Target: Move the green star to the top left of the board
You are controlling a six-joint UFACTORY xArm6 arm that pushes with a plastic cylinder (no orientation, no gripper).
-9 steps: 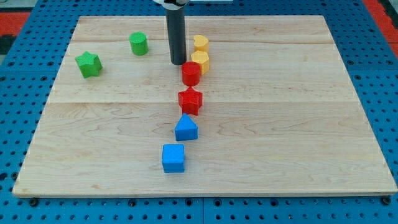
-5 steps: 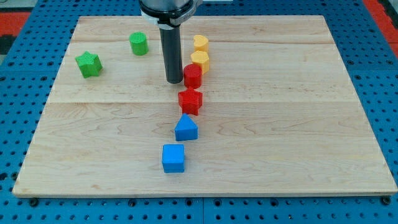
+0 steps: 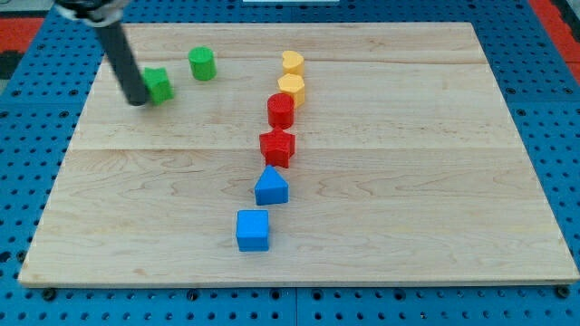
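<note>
My tip (image 3: pixel 137 101) pressed against the green star (image 3: pixel 159 84) from the view's left, near the board's (image 3: pixel 408 226) top left; we needed to get beneath it.

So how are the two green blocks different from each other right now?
The green star has a pointed outline, while the green cylinder is round with a flat top. The star sits lower and further to the view's left; the cylinder is nearer the view's top. My tip is right against the star's left side, while the cylinder stands alone. Both are the same bright green and look similar in size.
</note>
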